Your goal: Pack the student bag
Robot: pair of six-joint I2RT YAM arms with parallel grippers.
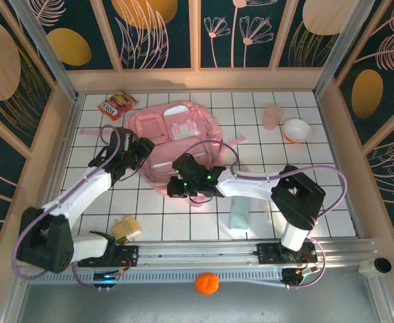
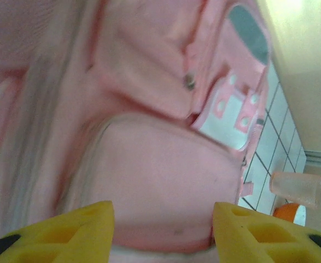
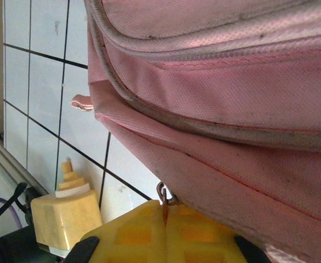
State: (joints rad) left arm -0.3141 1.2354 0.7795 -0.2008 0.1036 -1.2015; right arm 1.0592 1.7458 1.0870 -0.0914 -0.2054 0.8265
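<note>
Our right gripper is clenched, its yellow fingers pressed flat together with a small metal zip ring caught at their tip, at the near edge of the student bag. Our left gripper stands with its fingers apart and a rounded pink pocket bulging between them; we cannot tell whether it grips the fabric. The bag lies flat on the white tiled table, towards the back, between both arms. Near the left base sits a cream bottle.
</note>
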